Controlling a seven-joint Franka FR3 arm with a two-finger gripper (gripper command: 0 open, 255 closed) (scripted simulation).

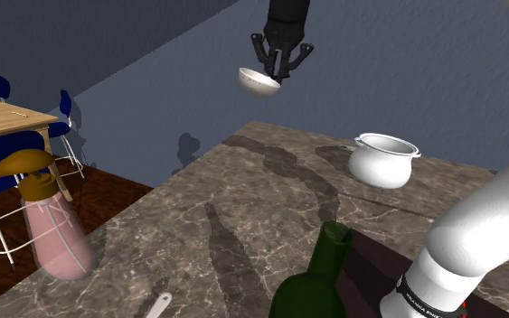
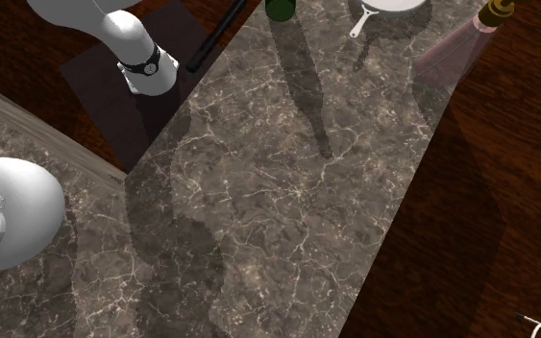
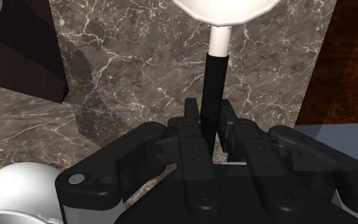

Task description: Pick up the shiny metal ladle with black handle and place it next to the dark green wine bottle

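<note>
Gripper (image 1: 280, 68): pinching ladle (image 1: 259, 81) by thin handle, bowl beyond fingertips. Hazard: bowl weight could swing ladle loose; bottle (image 1: 320, 271), far below gripper, may topple.

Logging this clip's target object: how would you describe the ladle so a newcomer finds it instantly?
Find the dark marble counter, then the black gripper in the air above it. Clasped in it is the ladle: a thin black handle ending in a pale round bowl. Unlike the white pot, it rests on nothing.
</note>
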